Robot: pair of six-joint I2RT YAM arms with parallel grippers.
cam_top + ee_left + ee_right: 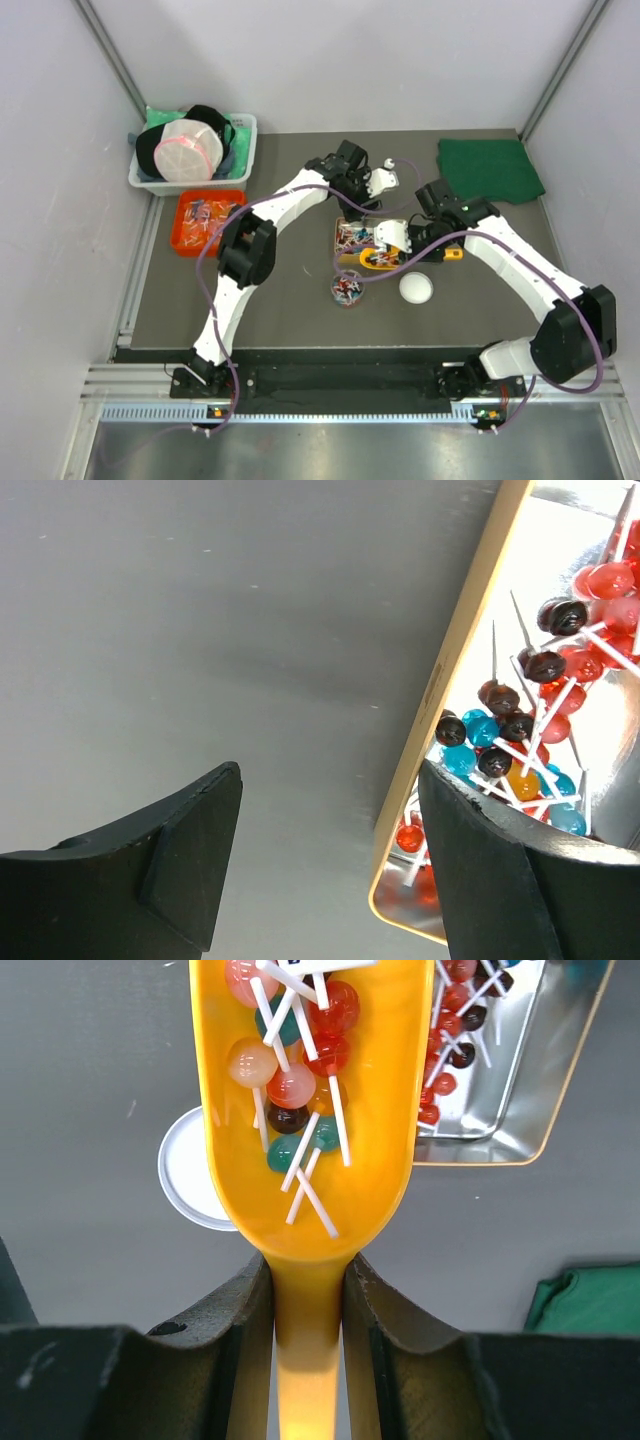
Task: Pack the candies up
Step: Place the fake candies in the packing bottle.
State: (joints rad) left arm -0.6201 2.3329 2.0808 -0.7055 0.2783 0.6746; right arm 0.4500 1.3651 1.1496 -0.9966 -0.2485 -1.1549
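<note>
The candies are tiny lollipops in red, blue and dark colours with white sticks. Many lie in a shiny metal tray (343,232) with a yellow rim (450,670) at the table's middle. My right gripper (307,1280) is shut on the handle of an orange scoop (390,1160). It holds the scoop, with several candies (295,1085) in it, above the table beside the tray (500,1145). A small round container (347,290) with candies stands in front of the tray. My left gripper (330,780) is open and empty, straddling the tray's rim, one finger over the candies (520,720).
A white round lid (416,288) lies right of the small container, under the scoop's left edge in the right wrist view (185,1175). An orange bin (205,222) of candies and a white basket (195,150) stand at the back left. A green cloth (488,168) lies at the back right.
</note>
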